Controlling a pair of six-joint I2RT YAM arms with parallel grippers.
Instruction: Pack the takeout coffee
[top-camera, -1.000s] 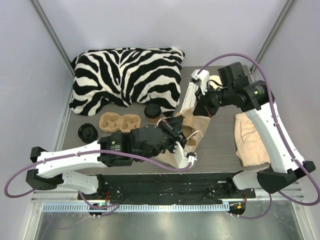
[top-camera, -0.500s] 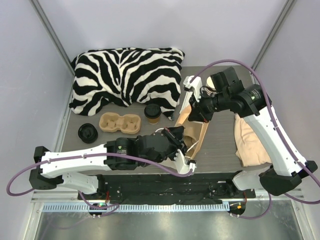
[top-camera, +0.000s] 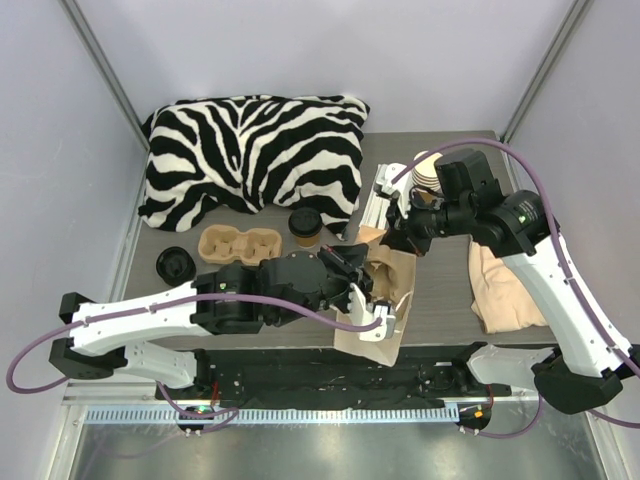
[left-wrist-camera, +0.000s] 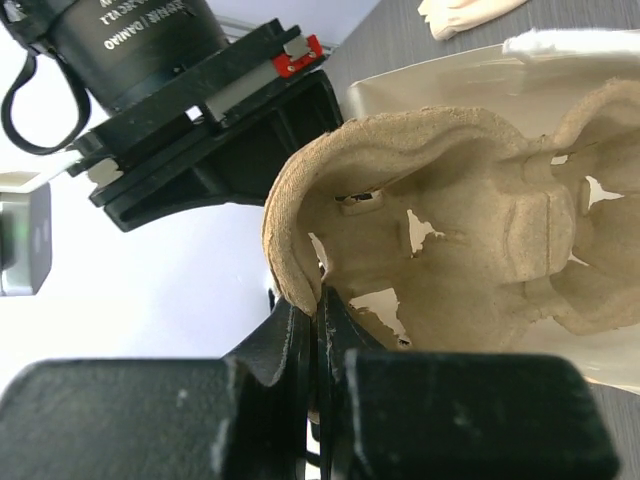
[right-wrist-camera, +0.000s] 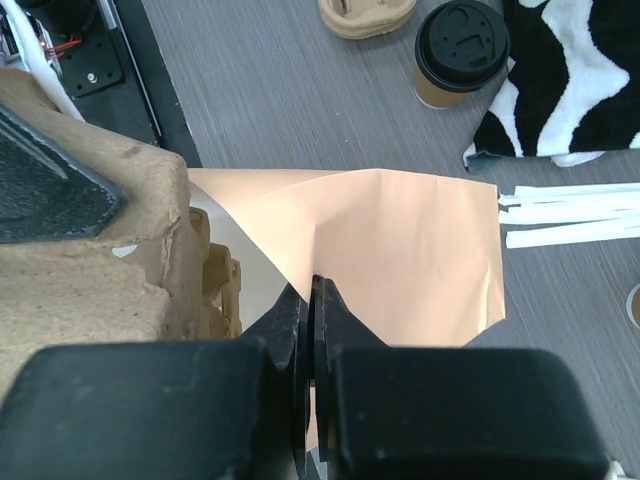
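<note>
- The takeout coffee (top-camera: 305, 226) is seen upright on the table (top-camera: 440, 300), just beside the zebra pillow (top-camera: 250, 150) and the spare cup carrier (top-camera: 240, 245), apart from both grippers.
- The rim of the pulp cup carrier (left-wrist-camera: 480, 230) is pinched by the left gripper (left-wrist-camera: 320, 305) at the bag's mouth.
- The tan paper bag (right-wrist-camera: 400, 240) is pinched at its edge by the right gripper (right-wrist-camera: 312, 292).

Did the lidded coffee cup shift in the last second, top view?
No. The takeout coffee sits in the same spot as before, at the lower edge of the zebra pillow, just right of the cup carrier on the table.
</note>
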